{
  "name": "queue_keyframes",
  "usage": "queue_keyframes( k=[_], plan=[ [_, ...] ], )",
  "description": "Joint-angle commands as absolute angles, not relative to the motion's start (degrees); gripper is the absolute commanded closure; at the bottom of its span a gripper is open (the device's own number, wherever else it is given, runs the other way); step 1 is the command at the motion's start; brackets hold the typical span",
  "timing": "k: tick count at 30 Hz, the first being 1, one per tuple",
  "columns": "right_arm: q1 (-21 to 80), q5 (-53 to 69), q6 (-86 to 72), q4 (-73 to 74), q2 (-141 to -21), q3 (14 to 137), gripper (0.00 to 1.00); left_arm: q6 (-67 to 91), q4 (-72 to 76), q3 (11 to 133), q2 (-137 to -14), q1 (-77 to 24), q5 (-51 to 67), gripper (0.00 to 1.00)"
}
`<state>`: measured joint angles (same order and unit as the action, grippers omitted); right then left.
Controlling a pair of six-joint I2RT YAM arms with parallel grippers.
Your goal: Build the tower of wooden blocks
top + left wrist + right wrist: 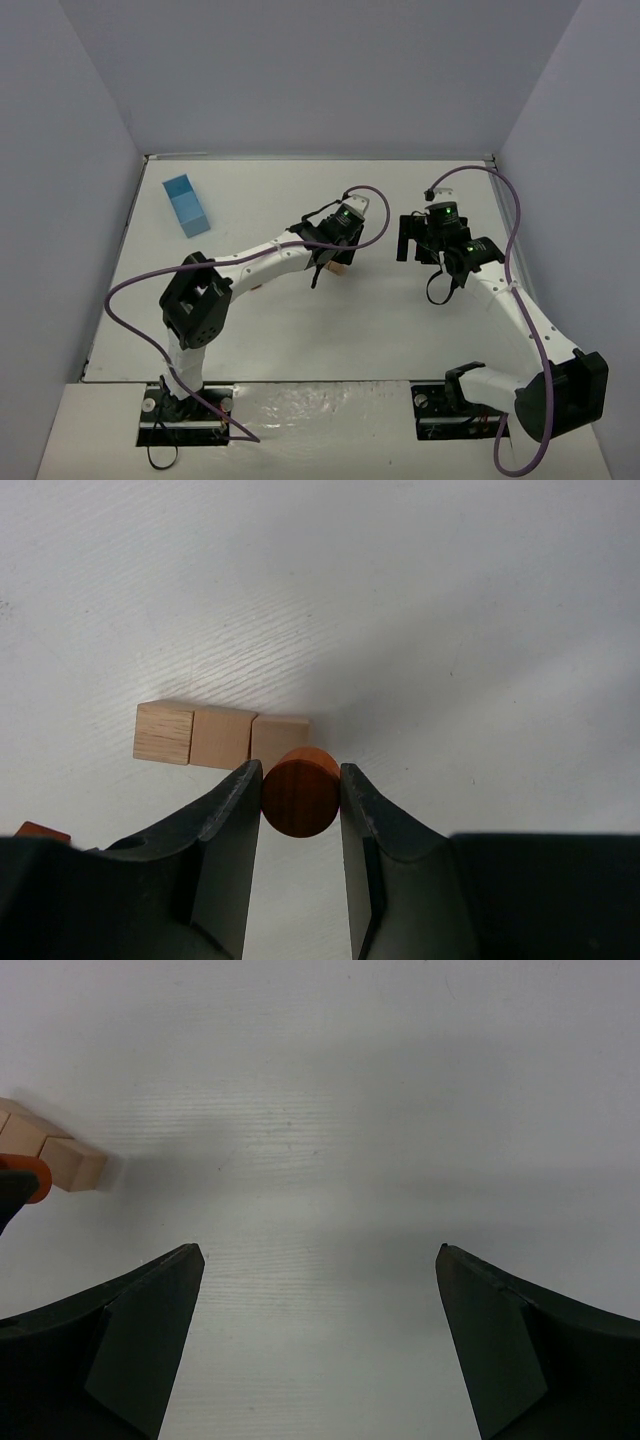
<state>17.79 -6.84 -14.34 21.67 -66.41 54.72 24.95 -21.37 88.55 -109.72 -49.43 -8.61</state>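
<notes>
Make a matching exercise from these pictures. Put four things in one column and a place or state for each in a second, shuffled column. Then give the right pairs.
Things:
1. left hand
2. right hand
3. tan blocks
4. blue box

Place or state:
A. alone at the far left of the table, away from both arms
B. wide open, holding nothing
C. three side by side in a row
D. shut on a reddish-brown round block

Pairs: 1-D, 2-B, 3-C, 4-A
</notes>
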Motion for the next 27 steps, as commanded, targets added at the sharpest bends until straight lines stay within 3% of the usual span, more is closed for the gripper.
queue_keyframes(
  k=[1, 27],
  plan=[
    [17.1, -5.5, -14.9, 20.2, -66.9, 54.3, 0.00, 25.8, -16.5, 89.4, -108.7, -49.3, -11.7, 1.00],
    [15.9, -4.1, -15.1, 19.4, -66.3, 52.5, 0.00, 25.9, -17.2, 88.9, -112.1, -49.0, -11.4, 1.00]
  ],
)
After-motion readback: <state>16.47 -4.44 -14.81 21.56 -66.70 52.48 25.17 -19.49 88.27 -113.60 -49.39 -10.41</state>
